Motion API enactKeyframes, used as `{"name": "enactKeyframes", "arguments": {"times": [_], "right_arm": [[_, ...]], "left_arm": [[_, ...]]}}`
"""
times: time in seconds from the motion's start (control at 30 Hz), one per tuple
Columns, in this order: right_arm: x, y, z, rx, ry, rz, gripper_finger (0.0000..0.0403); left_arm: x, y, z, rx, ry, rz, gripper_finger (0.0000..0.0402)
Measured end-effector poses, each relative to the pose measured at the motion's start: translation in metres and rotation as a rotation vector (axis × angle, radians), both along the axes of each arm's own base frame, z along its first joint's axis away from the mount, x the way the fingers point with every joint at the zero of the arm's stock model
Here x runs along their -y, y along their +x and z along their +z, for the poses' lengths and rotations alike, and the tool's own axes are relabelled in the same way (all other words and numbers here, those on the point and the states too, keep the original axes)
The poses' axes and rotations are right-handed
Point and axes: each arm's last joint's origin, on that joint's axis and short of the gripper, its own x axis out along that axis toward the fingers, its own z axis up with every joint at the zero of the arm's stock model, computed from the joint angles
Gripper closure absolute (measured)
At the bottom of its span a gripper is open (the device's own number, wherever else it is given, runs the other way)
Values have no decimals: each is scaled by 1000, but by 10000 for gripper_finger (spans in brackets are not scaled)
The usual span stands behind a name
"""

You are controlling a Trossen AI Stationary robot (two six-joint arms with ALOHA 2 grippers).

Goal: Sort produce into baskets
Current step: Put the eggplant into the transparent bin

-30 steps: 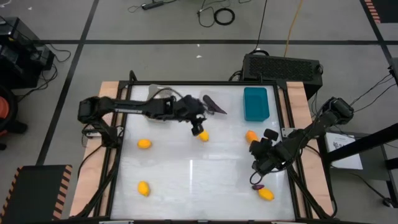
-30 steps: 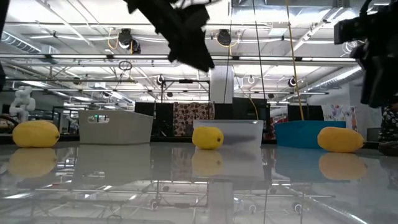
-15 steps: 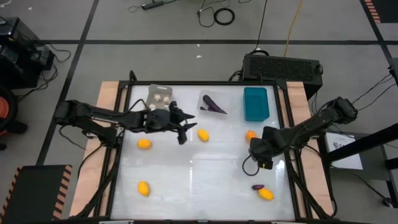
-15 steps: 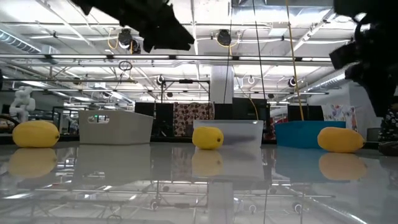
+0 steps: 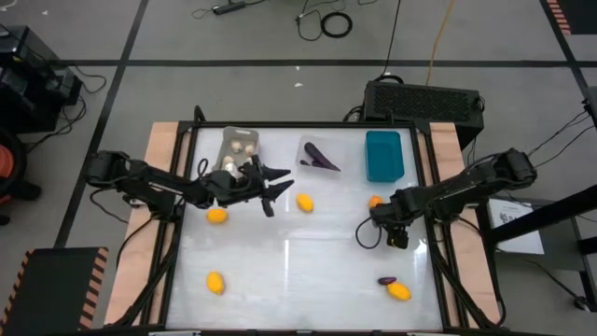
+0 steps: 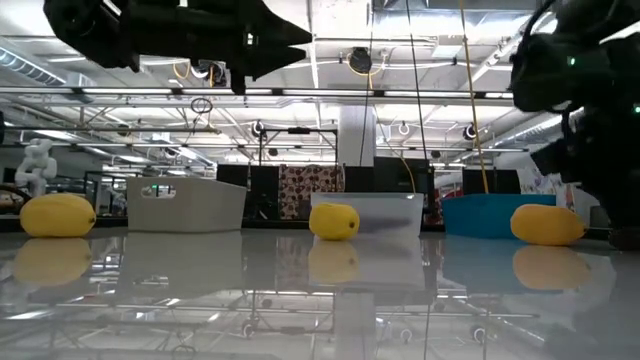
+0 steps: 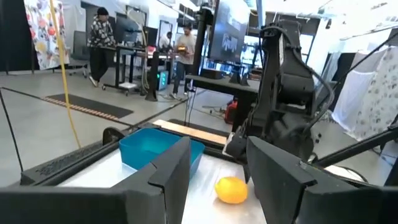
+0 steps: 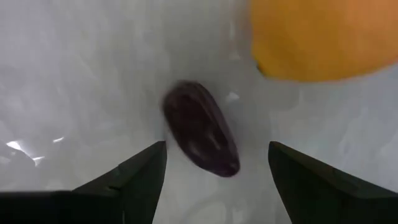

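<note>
Right gripper (image 8: 214,180): fingers spread, empty, straddling eggplant (image 8: 202,137).
Risk: closing may nudge adjacent lemon (image 8: 323,37).
Left gripper (image 7: 217,180): open, empty.

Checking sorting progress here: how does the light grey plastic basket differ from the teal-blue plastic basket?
The light grey basket holds whitish bulbs; the teal-blue basket looks empty. In the high view the grey one sits toward the left of the table, the teal one toward the right. Both are small rectangular bins along the same table edge.
</note>
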Motion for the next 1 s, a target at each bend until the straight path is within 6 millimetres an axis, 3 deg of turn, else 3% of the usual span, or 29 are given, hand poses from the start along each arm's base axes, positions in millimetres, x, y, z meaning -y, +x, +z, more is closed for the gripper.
{"name": "enactKeyframes", "arguments": {"times": [0.23, 0.57, 0.7, 0.83, 0.93, 1.0], "right_arm": [[1, 3, -4, -5, -10, -53, 192], [0, 6, 1, -7, 27, -119, 381], [-3, 17, 17, 16, 46, -144, 380], [-7, 36, 47, 102, 82, -137, 365], [-9, 55, 73, 246, 66, -73, 369], [-7, 68, 88, 385, -39, -8, 375]], "left_arm": [[1, 1, 2, -1, 19, -38, 238], [-6, 1, 1, -24, 89, -19, 238], [-10, 1, 1, -24, 84, -5, 238], [-10, 1, 1, -24, 84, -5, 238], [-10, 1, 2, -19, 84, -5, 238], [-10, 1, 2, -15, 83, -5, 238]]}}
